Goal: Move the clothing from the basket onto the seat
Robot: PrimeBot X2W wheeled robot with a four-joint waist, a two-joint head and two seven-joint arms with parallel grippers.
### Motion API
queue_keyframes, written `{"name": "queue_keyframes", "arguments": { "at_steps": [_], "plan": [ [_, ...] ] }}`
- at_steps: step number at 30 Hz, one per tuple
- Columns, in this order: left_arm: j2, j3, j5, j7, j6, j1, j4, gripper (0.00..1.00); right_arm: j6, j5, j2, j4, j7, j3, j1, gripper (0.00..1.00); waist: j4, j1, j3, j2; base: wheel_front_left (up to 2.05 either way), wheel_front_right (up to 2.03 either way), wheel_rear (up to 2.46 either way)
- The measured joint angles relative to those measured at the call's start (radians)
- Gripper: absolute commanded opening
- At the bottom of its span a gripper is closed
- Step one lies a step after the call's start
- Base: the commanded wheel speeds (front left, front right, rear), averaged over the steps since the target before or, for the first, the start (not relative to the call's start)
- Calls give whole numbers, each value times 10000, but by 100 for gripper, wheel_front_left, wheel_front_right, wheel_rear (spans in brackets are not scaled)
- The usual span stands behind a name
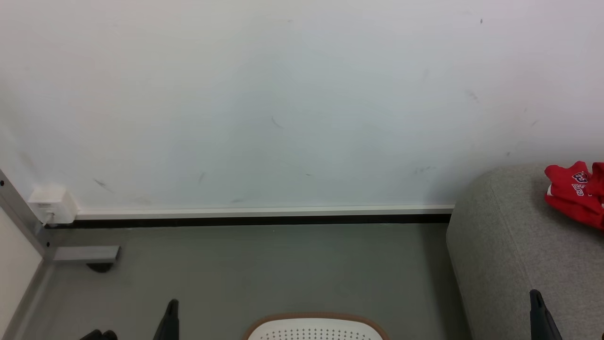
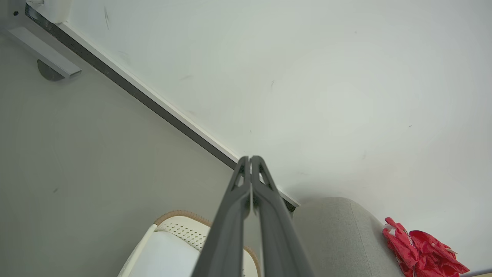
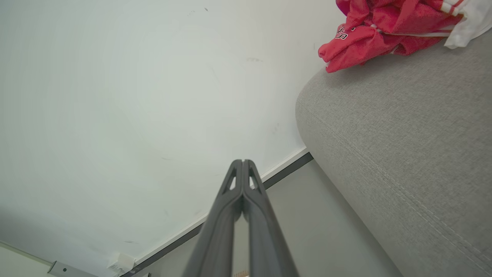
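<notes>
Clothing [image 1: 573, 193] lies bunched on the seat [image 1: 505, 264] at three o'clock; likely light and limp, best pinched at a raised fold; left gripper [image 2: 250, 158] and right gripper [image 3: 243, 161] are pressed together, empty.

Your light is bright, even and glare-free. In the right wrist view the wall [image 3: 115, 96] dims toward 7 o'clock, and the right gripper [image 3: 243, 161] blurs at 6 o'clock.

Clothing [image 1: 576, 194] on seat [image 1: 509, 255] — basket [image 1: 315, 327] left.

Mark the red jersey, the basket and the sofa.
red jersey [image 1: 573, 198], head view, on its crumpled red cloth.
basket [image 1: 315, 331], head view, on its perforated white wall.
sofa [image 1: 507, 257], head view, on bare grey fabric.
</notes>
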Motion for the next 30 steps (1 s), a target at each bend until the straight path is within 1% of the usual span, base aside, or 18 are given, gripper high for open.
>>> {"name": "queue_keyframes", "arguments": {
  "at_steps": [13,30],
  "plan": [
    [-12,284,-1716,412,-46,-195,-240,0,0,1626,-4,-61,395,-69,-282,0,31,0,113,0,0,0,0],
    [-25,608,-3580,886,-117,-421,-514,0,0,3482,-13,-134,878,-173,-558,0,75,0,261,0,0,0,0]
  ]
}}
